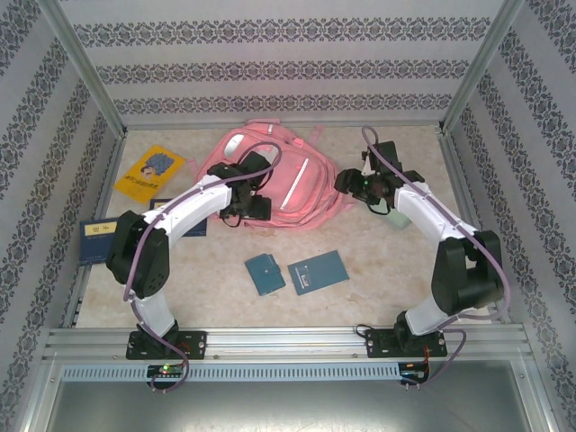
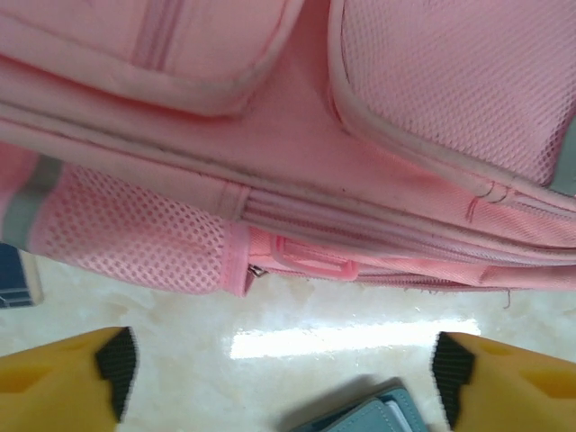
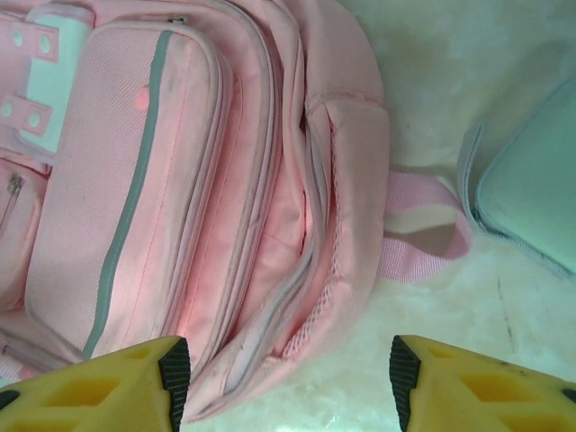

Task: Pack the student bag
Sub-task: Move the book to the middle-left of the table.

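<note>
Student bag (image 1: 288, 184) pink, grey-white stripe. Far-left book (image 1: 149, 172) yellow; near booklets (image 1: 318, 272) teal. Desk (image 1: 378, 247) cream, marbled. Walls (image 1: 270, 63) white, dark floral bands. Yellow, black pads: left end effector (image 2: 283, 369), right end effector (image 3: 283, 378).

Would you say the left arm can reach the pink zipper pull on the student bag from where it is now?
Probably yes: the left end effector is open and faces the zipper pull on the student bag, with bare table between them.
</note>
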Tool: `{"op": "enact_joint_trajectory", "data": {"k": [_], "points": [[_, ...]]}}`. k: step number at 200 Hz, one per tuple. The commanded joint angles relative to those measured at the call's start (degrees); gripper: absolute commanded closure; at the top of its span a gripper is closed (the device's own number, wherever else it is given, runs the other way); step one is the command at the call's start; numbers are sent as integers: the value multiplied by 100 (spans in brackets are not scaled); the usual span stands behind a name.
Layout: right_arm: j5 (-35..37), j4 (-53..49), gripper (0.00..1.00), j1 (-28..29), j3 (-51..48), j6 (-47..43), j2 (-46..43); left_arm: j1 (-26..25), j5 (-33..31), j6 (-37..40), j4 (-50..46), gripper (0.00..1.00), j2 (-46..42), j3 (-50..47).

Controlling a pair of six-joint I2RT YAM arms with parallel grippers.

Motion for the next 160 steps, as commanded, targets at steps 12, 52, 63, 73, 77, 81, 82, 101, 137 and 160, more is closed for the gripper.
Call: {"op": "enact_joint_trajectory", "data": {"k": [12,52,63,73,77,81,82,101,137,160], "points": [[-7,402,24,386,-410,158,-351,429,-394,47,-174,12,-251,-46],[210,560,2,1203,-238,190,-351,1594,67,-6,310,14,-612,-864],[285,546,2,1390,-136,183,-283,1929,233,-6,443,15,-661,-1082],[324,549,2,1533,-50,203,-232,2215,395,11,614,16,-659,-1258],[332,551,2,1582,-23,201,-199,2328,462,12,680,17,-642,-1307],[334,561,2,1630,5,218,-173,2436,523,4,740,17,-623,-1346],[334,560,2,1639,12,218,-162,2461,542,8,755,18,-608,-1354],[334,569,2,1854,152,265,-4,2802,750,46,1064,24,-389,-1416],[411,527,2,2271,395,196,218,3048,1078,-43,1455,46,158,-1378],[484,534,2,2500,430,132,284,3051,1356,-193,1646,61,370,-1560]]}}
